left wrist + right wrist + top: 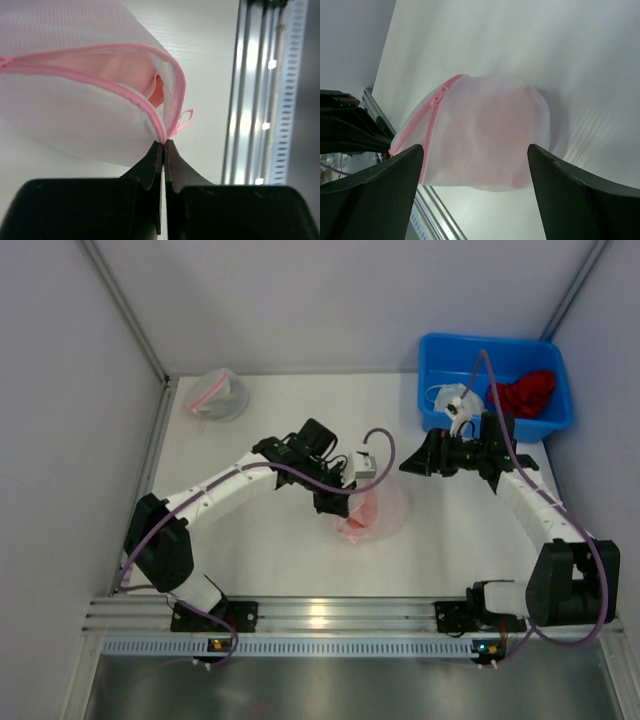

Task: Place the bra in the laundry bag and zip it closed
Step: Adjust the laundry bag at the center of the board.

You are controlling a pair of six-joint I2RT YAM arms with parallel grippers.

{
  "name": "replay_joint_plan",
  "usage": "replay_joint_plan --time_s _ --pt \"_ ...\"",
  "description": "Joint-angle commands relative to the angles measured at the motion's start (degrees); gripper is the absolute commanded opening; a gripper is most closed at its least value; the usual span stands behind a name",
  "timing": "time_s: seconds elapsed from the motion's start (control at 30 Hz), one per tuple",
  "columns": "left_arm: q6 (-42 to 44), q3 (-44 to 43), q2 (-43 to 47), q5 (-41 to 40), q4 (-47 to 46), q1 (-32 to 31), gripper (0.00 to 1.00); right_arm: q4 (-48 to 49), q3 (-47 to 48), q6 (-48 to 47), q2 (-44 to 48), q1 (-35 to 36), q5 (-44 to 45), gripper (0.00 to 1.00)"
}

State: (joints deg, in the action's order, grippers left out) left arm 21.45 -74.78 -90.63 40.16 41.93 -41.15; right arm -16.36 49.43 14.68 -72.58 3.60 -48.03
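Observation:
A white mesh laundry bag (375, 508) with a pink zipper lies mid-table, with the pink bra (125, 70) showing inside through its open mouth. My left gripper (164, 144) is shut on the bag's pink zipper edge (161, 131) at the end of the opening. The zipper is partly open, and its slider (436, 98) shows in the right wrist view. My right gripper (475, 165) is open and empty, hovering right of the bag (485, 135) and facing it. In the top view the right gripper (418, 462) is just right of the bag.
A blue bin (555, 410) at the back right holds a red garment (525, 392) and a white item (452, 400). A second clear bag (218, 395) lies at the back left. The aluminium rail (320, 615) runs along the near edge.

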Motion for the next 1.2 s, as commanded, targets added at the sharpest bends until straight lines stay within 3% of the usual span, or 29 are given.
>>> replay_joint_plan --time_s 0.0,0.1,0.17,0.23,0.43,0.7,0.97,1.17 --pt "21.06 1.99 3.96 -9.99 4.56 -3.23 0.0 -4.81 5.32 -6.31 -3.7 -2.18 -5.04 0.86" --pt "28.63 3.24 3.97 -17.65 4.56 -7.8 0.0 -6.4 7.61 -5.55 -6.96 -2.28 -7.59 0.87" --pt "31.62 3.07 3.27 -19.85 4.56 -8.25 0.01 -6.67 8.49 -5.01 -8.54 -1.84 -7.96 0.87" --pt "37.22 3.5 3.0 -21.26 4.47 -8.68 0.08 -6.49 9.19 -4.92 -9.94 -0.44 -7.78 0.88" --pt "48.76 6.58 3.8 -28.38 -2.73 -9.39 0.06 -4.12 12.09 -2.11 -13.9 2.11 -7.25 0.86" --pt "54.13 11.06 5.9 -32.07 -14.32 -9.39 0.03 -5.44 8.5 -0.44 -17.51 5.81 -6.2 0.83" --pt "53.87 14.22 9.5 -32.78 -18.11 -9.65 0.02 -7.19 6.29 2.89 -20.76 6.07 -5.93 0.81" --pt "55.8 18.78 13.54 -32.08 -21.18 -10.27 0.03 -0.18 3.75 12.36 -22.52 6.77 -10.05 0.78"
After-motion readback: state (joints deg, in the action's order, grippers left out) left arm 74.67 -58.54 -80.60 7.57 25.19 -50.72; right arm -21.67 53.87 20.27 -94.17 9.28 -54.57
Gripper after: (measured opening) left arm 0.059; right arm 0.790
